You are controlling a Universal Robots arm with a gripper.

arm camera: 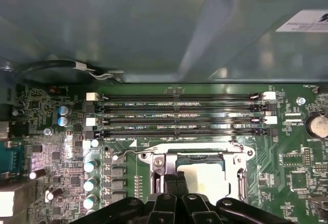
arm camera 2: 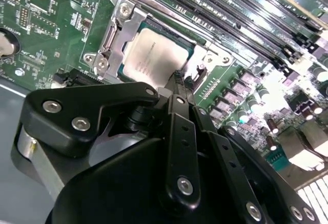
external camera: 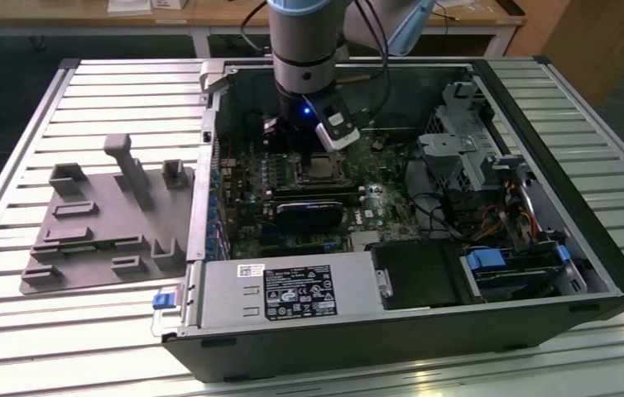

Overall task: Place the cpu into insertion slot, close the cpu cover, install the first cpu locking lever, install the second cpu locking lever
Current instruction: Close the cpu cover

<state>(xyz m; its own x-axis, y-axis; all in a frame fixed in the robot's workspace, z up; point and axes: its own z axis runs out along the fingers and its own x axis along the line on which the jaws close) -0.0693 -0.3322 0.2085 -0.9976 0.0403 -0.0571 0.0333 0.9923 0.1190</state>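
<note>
Pinched shut and empty, the tool (arm camera 2: pixel 177 76) is hovering beside the cpu cover (arm camera 2: pixel 119 29) framing the cpu (arm camera 2: pixel 154 55); latching the locking lever (arm camera: pixel 128 154) probably needs steady, even pressure.

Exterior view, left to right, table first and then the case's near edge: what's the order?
Grey fixture plate → blue latch tab → grey power-supply box → black box → drive bay with blue clips.

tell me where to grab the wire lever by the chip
Probably its bent end, from above. The lever is a thin wire lying flat along the socket frame beside the memory slots; only that end juts clear of the frame.
</note>
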